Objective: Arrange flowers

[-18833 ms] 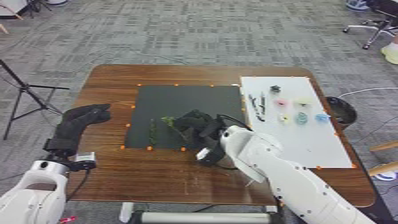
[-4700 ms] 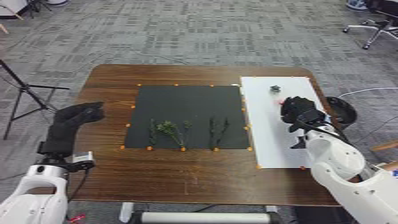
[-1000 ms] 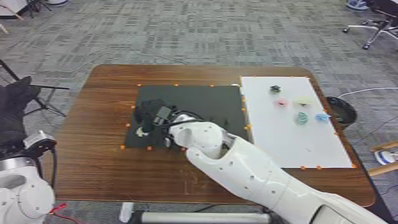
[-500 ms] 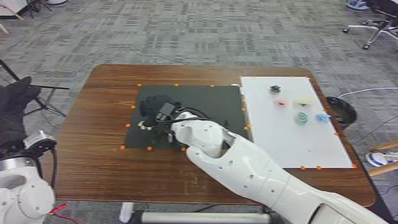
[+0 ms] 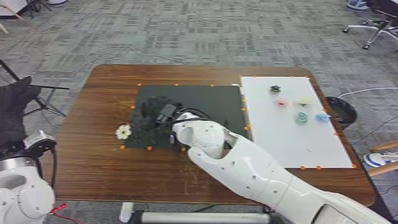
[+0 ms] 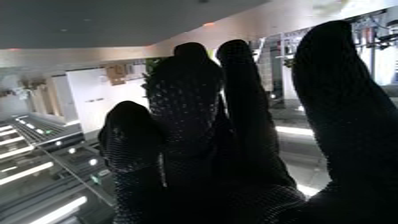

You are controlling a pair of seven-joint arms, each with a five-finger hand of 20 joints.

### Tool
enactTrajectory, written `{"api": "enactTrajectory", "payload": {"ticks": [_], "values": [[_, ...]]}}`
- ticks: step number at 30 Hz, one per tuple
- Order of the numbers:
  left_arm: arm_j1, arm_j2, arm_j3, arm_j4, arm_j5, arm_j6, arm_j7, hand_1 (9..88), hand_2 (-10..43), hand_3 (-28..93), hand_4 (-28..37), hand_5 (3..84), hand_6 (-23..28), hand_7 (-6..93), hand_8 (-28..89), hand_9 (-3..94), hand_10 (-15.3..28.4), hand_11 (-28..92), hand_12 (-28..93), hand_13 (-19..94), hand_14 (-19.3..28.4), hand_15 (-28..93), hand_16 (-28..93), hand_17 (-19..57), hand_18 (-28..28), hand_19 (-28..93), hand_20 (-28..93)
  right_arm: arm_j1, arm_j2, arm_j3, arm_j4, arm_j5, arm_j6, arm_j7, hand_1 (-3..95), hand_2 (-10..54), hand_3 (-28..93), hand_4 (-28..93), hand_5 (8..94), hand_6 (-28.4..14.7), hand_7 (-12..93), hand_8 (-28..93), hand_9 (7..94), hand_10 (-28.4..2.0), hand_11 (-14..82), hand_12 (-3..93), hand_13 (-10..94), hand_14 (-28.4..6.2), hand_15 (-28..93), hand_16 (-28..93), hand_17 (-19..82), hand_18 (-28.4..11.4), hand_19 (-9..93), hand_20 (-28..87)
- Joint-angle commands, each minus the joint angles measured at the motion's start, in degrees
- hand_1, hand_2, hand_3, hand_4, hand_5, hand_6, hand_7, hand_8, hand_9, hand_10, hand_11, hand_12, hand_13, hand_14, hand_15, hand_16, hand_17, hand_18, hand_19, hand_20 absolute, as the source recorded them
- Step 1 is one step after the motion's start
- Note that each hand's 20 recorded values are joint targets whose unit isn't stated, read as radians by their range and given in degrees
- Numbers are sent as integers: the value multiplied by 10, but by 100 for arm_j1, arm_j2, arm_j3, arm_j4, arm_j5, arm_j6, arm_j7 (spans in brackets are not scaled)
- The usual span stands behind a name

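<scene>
- Right hand (image 5: 151, 111): over the left part of the black mat (image 5: 195, 95), palm side not visible; its fingers stand straight in the right wrist view, so recorded as open.
- White flower (image 5: 123, 132): at the mat's left edge, beside the right hand, seen against wood; cannot tell whether it rests on the table or is raised.
- Greenery (image 6: 151, 67): a little behind the fingers, right wrist view.
- Mat: dark, flat, ringed by small orange marks (image 5: 149, 148).
- White sheet (image 5: 298, 145): to the right of the mat. On it, a dark green piece (image 5: 275, 89), pink flower (image 5: 282, 102), pale yellow flower (image 5: 303, 101), teal piece (image 5: 301, 118) and blue flower (image 5: 322, 118).
- Table (image 5: 213, 182): brown wood, rounded corners.
- Left hand (image 5: 12, 107): off the table's left side; cannot tell its state.
- Room: grey patterned carpet (image 5: 213, 35); black tripod (image 5: 25, 86) at left; dark round container (image 5: 345, 112) just beside the table's right edge; office chair (image 5: 387, 27) at far right.
</scene>
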Motion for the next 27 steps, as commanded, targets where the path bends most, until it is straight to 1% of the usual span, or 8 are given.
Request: {"api": "enactTrajectory", "payload": {"ticks": [1,14,20,21,23,25,26,27], "values": [[-4,-46,-33,-37,26,-58,-29,249,61,688,-283,573,19,164,-74,566,153,245,148,431,169,221,0,116,107,82,206,307,173,-111,-82,141,130,194,407,-85,635,-164,607,-15,146,-70,629,-133,94,168,829,-53,563,336,523,-163,918,498],[-104,-287,-165,-37,248,-260,-157,251,59,687,-283,554,22,154,-73,543,154,237,146,419,172,216,0,113,106,85,205,518,565,-429,-433,468,186,356,406,-80,635,-157,607,-16,146,-70,628,-135,93,168,828,-52,563,335,522,-164,919,497],[-117,-317,-182,-37,275,-286,-172,260,58,687,-283,550,23,155,-71,535,151,236,147,417,170,213,0,113,109,90,205,581,684,-483,-511,556,137,433,408,-79,633,-154,608,-16,147,-70,628,-136,92,169,827,-53,563,336,521,-163,919,497],[853,-172,693,168,439,-89,-931,268,60,686,-282,550,23,155,-71,535,152,235,146,416,170,212,0,113,109,91,205,604,708,-510,-528,580,143,462,408,-79,633,-154,608,-16,147,-70,628,-135,92,169,827,-53,563,335,521,-163,919,497],[835,-140,710,126,425,19,-858,274,62,688,-282,550,23,156,-71,534,151,235,146,415,170,212,0,113,110,92,205,591,737,-490,-560,631,114,470,409,-79,634,-154,608,-16,146,-70,628,-135,92,169,826,-54,563,336,520,-163,919,496],[900,-160,593,125,385,-7,-590,280,64,688,-282,552,23,157,-71,536,152,237,147,416,170,212,1,114,109,93,204,523,757,-363,-621,755,83,484,408,-77,634,-154,608,-16,147,-70,628,-136,92,169,824,-54,563,336,516,-164,917,497],[981,-213,450,128,366,-123,-394,281,65,688,-282,554,22,158,-71,537,152,238,147,417,169,212,1,114,109,93,204,516,790,-320,-692,977,93,538,406,-75,634,-154,608,-16,147,-70,627,-136,91,169,822,-56,562,336,513,-165,916,498],[1006,-222,397,115,344,-164,-251,282,65,688,-282,556,20,159,-71,538,151,238,147,420,169,214,2,115,109,93,204,475,837,-233,-802,1243,47,592,396,-67,634,-153,608,-16,147,-70,624,-140,90,169,806,-63,554,334,499,-171,902,495]]}}
